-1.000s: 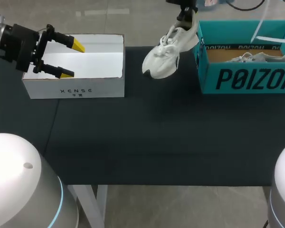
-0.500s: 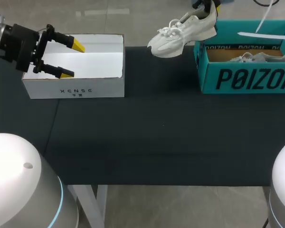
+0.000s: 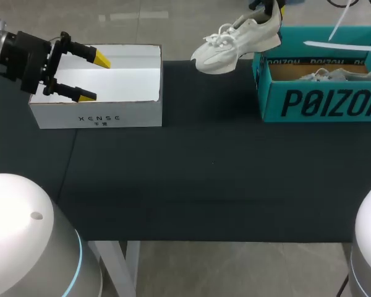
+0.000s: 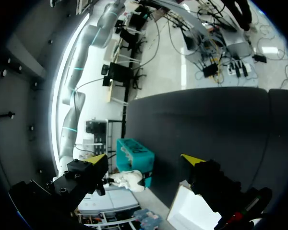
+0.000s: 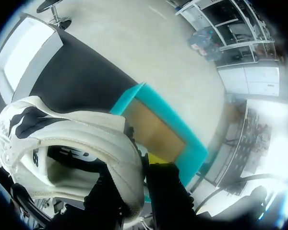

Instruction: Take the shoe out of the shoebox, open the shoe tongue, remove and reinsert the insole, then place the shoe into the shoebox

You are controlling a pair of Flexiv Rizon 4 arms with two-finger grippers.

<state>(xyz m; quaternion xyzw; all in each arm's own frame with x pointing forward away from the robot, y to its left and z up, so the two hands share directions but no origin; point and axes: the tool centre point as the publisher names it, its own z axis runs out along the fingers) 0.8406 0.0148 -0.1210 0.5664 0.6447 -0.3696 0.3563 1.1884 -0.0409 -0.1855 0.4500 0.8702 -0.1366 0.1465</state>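
Observation:
A white sneaker hangs in the air just left of the teal shoebox, toe pointing left. My right gripper is shut on its heel collar at the back edge of the table. In the right wrist view the sneaker fills the space around the gripper, one finger inside the heel and one outside, with the shoebox beyond. A second pale shoe lies in the shoebox. My left gripper stands open above the white box, holding nothing. It looks across the table at the shoebox.
The white open box sits at the table's back left, under my left gripper. The dark table top stretches between the two boxes and toward the front edge. A white strip hangs in the air in front of the shoebox.
My right gripper has swung the sneaker's toe up, carrying it right toward the shoebox. In the last half second it barely shifted. The left arm has not moved.

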